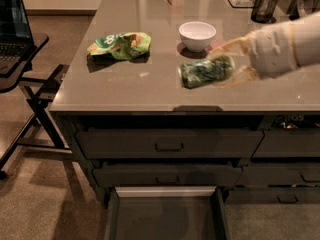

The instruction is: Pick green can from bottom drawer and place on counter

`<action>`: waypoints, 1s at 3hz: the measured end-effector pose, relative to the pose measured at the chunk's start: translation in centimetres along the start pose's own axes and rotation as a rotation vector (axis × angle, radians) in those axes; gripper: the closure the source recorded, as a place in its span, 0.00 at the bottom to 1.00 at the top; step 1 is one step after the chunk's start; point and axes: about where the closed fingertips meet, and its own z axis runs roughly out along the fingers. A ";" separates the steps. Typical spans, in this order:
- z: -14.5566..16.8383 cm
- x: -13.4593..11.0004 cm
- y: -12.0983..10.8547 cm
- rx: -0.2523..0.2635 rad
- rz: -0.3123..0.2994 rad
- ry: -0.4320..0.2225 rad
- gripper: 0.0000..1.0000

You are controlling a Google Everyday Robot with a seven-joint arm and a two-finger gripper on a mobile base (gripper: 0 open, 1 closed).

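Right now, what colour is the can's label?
Mottled green and white, in the camera view; the gripper holds the green can over the counter.

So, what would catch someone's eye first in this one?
The gripper, reaching in from the right, has its fingers closed on the green can, held sideways over the counter just in front of a white bowl. A crumpled green chip bag lies to the left of the bowl. Below, the bottom drawer stands pulled open.
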 end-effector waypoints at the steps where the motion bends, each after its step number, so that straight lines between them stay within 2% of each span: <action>1: 3.4 0.5 -3.4 -0.025 0.026 -0.034 1.00; 2: 6.3 0.9 -5.6 -0.027 0.084 -0.072 1.00; 3: 8.0 1.6 -6.6 0.023 0.208 -0.121 1.00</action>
